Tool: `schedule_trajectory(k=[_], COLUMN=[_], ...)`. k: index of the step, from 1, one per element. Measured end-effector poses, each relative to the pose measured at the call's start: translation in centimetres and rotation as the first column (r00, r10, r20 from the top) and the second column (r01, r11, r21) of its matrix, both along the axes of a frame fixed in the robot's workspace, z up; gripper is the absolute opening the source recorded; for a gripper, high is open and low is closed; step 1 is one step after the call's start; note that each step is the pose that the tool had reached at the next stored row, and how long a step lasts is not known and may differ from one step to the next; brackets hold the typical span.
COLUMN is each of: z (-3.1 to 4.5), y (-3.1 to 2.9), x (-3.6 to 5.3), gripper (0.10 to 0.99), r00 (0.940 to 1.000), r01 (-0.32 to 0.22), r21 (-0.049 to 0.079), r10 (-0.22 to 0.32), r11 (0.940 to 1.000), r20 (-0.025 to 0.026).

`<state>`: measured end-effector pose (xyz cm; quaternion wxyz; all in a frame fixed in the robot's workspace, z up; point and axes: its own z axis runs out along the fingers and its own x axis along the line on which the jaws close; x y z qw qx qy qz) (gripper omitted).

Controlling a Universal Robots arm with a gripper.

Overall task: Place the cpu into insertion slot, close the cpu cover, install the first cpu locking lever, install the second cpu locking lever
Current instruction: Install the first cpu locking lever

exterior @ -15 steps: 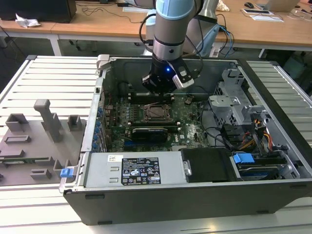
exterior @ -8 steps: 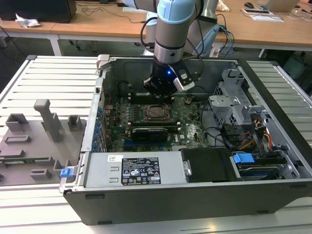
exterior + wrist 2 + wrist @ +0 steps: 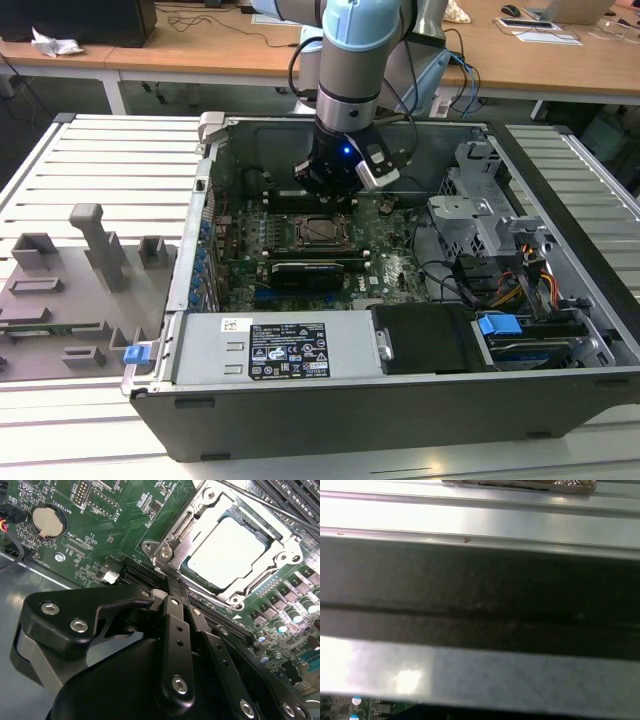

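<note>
In the second wrist view the silvery cpu (image 3: 225,550) lies flat in the insertion slot, whose black body is hidden under it. The cpu cover (image 3: 260,582), a metal frame with a square window, lies down around the chip. A thin locking lever rod (image 3: 280,511) runs along the socket's far side; whether it is latched I cannot tell. My gripper (image 3: 171,584) is shut, its two black fingers pressed together with nothing between them, tips just off the socket's near corner. In the exterior view the gripper (image 3: 328,192) hangs right behind the socket (image 3: 322,230) inside the open case.
A long black card (image 3: 305,272) lies in front of the socket, and a labelled power supply (image 3: 290,350) beyond that. A drive cage (image 3: 480,215) and cables fill the exterior view's right. Grey fixtures (image 3: 90,250) stand on the slatted table. A coin battery (image 3: 47,521) and memory slots (image 3: 292,495) flank the socket.
</note>
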<state>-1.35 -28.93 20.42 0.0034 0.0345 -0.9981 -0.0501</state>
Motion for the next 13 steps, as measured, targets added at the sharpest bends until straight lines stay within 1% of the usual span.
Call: schedule_trajectory(k=[3, 9, 13], z=[-0.08, -0.23, -0.24], y=[0.0, 0.0, 0.0], x=[0.02, 0.07, 0.11], gripper=[0.106, 0.106, 0.106], r00=[1.0, 1.0, 1.0], r01=[0.0, 0.0, 0.0], r21=[-0.003, -0.004, 0.0], r10=[0.0, 0.0, 0.0], r11=[1.0, 1.0, 1.0], r20=[0.0, 0.0, 0.0002])
